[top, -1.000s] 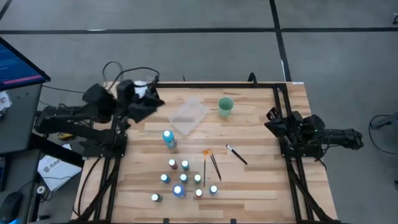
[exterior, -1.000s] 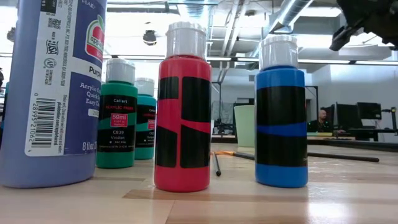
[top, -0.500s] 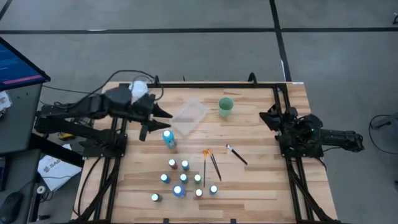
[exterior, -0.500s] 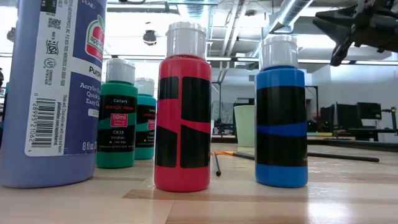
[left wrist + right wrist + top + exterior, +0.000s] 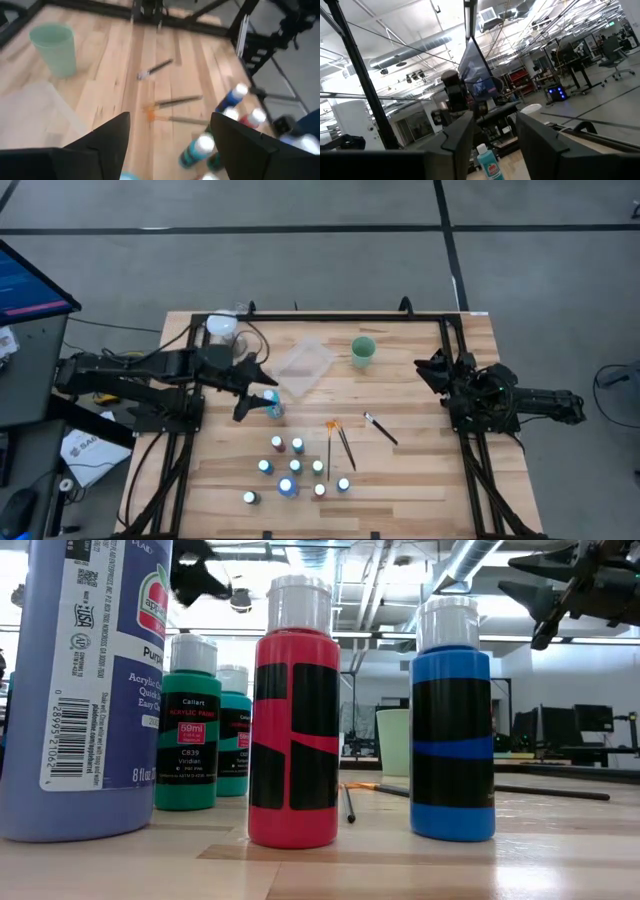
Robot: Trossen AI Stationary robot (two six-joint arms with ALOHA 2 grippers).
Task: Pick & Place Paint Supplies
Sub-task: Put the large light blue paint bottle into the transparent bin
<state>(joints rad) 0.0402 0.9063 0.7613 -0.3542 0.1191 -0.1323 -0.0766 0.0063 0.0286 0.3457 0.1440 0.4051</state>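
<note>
While the left gripper (image 5: 262, 396) hangs with jaws spread left of centre in the high view, its tips sit just beside the tall blue bottle (image 5: 271, 403), not gripping it. Left wrist view shows both fingers (image 5: 102, 142) wide apart with wood between them and a cyan cap at the bottom edge. Clear tray (image 5: 303, 365) lies up-right of the gripper, green cup (image 5: 363, 351) farther right near the table's top edge. Right gripper (image 5: 432, 371) waits at the right edge of the table (image 5: 420, 470), fingers parted, holding nothing; its wrist view looks up into the room.

Small bottles (image 5: 297, 446) cluster in the lower centre of the high view, with a second blue bottle (image 5: 286, 487) among them. Orange-tipped brush (image 5: 329, 442) and a dark brush (image 5: 345, 448) lie side by side just right of the cluster; third brush (image 5: 380, 428) lies apart, farther right, angled.

Low view: purple bottle (image 5: 85, 690) fills the left, then green bottles (image 5: 187, 735), red bottle (image 5: 294, 715) centre, blue one (image 5: 452, 725) right, all upright on the table.
</note>
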